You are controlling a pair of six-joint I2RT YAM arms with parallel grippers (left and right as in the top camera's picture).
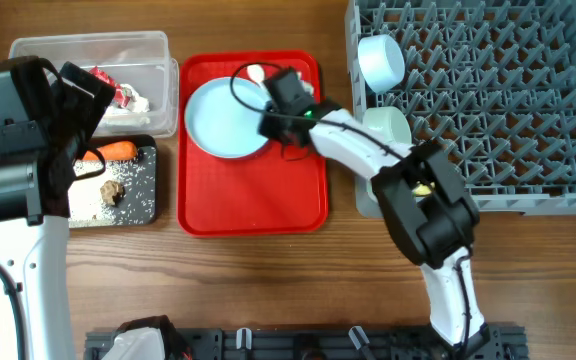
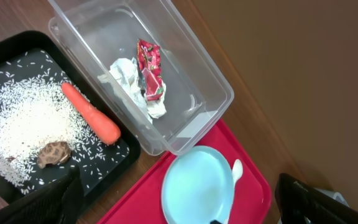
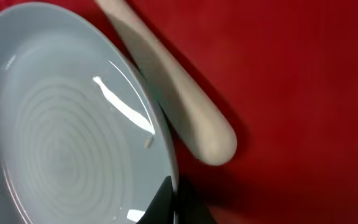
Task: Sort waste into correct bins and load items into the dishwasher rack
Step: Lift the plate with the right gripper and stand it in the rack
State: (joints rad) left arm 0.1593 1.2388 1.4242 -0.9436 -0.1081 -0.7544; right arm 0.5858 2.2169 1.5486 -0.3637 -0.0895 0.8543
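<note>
Pale blue plate point(image 1: 220, 122) lies flat on the red tray point(image 1: 258, 205), with the spoon point(image 1: 256, 72) just beside its rim at one o'clock. At three o'clock the right gripper point(image 1: 267, 124) is closed, apparently pinching that rim, though only a fingertip shows. This is probably to lift the plate toward the rack point(image 1: 528, 120). The left gripper point(image 1: 83, 120) hangs spread wide above the black tray point(image 1: 140, 200), holding nothing.

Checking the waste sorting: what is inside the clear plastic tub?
The clear tub holds a red-and-white wrapper lying against crumpled white tissue; the rest of its visible floor looks bare. The left arm covers one corner from overhead, and the wrist view cuts off the far end.
</note>
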